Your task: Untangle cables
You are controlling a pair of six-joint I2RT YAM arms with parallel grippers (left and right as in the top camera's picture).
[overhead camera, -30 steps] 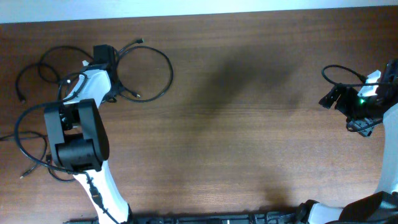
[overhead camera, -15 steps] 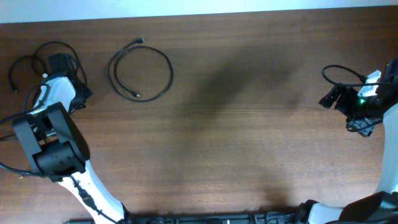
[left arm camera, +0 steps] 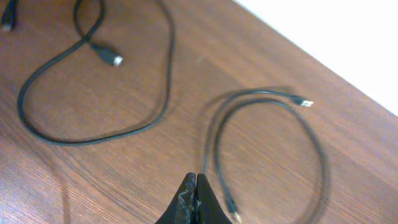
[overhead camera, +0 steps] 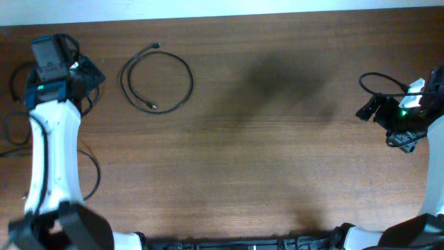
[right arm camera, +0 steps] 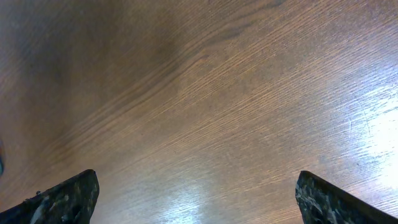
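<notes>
- The coiled cable (overhead camera: 191, 82) lies flat in a ring on the wooden table (overhead camera: 277, 139), touching no gripper.
- Left of the coil, a loose cable (left arm camera: 111, 58) sprawls in a wide loop, apart from it.
- The left gripper (left arm camera: 195, 183) hangs above the gap between coil and loop, fingers pressed together on nothing.
- Further left, the left arm (overhead camera: 43, 139) covers part of some thin black loops.
- The right gripper (right arm camera: 196, 186) is well apart to the coil's right, fingers spread wide over bare wood.
- Beyond the coil, a white strip (overhead camera: 208, 8) borders the table.

Big cable loop (left arm camera: 62, 142) cut by the top edge (corner plug (left arm camera: 6, 25) too)
</notes>
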